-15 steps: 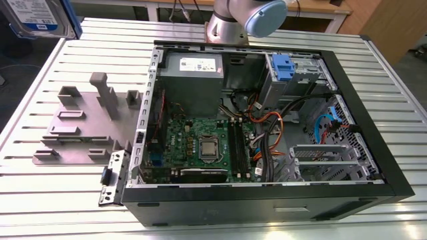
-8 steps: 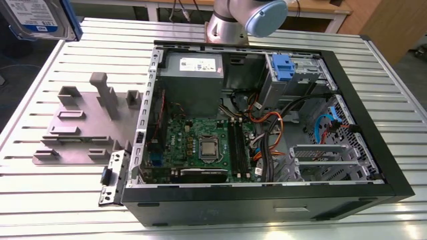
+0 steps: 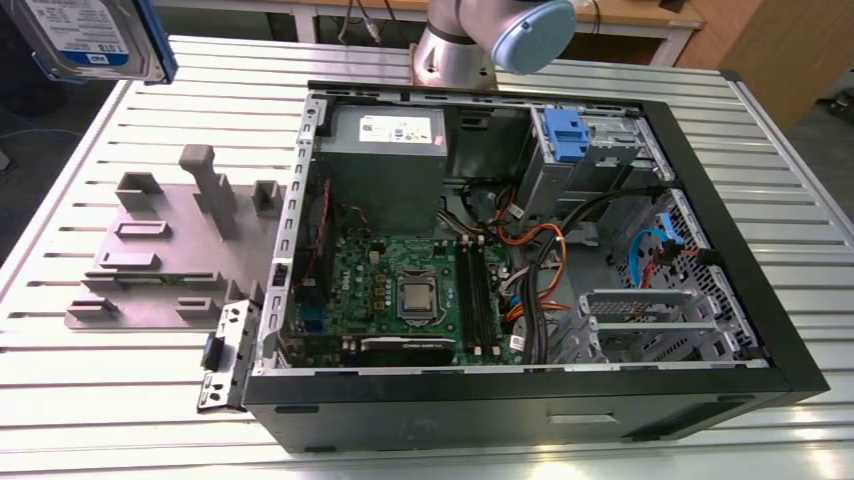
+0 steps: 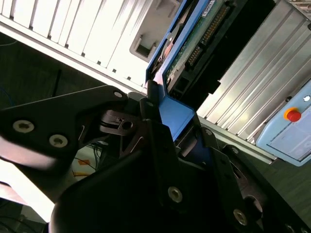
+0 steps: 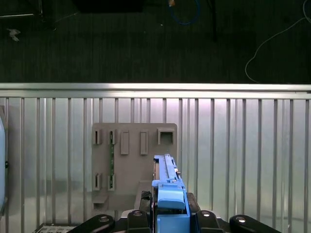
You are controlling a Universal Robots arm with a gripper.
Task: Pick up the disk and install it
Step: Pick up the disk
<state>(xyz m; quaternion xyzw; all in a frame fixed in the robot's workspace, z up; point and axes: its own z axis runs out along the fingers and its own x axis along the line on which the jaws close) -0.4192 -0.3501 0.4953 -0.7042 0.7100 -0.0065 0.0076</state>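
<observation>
The disk [image 3: 91, 36], a silver drive with a white-and-blue label and blue rails, hangs in the air at the exterior view's far upper left, above the table's corner. In the first wrist view I see the disk [image 5: 167, 187] edge-on, its blue end tab toward the camera, with my gripper [image 5: 170, 216] shut on it from both sides. The second wrist view shows the disk [image 4: 194, 43] from below, its circuit board side visible, and my gripper [image 4: 177, 124] clamped at the blue tab. It is high above the grey fixture plate [image 5: 133, 160].
The open computer case [image 3: 747, 300] lies on the slatted aluminium table [image 3: 80, 400], with a blue bracket [image 3: 566, 135] on its drive bay and a grey power supply [image 3: 384, 160]. The grey fixture plate [image 3: 160, 260] sits beside the case. A box with a red button [image 4: 292, 115] lies at the edge of the table.
</observation>
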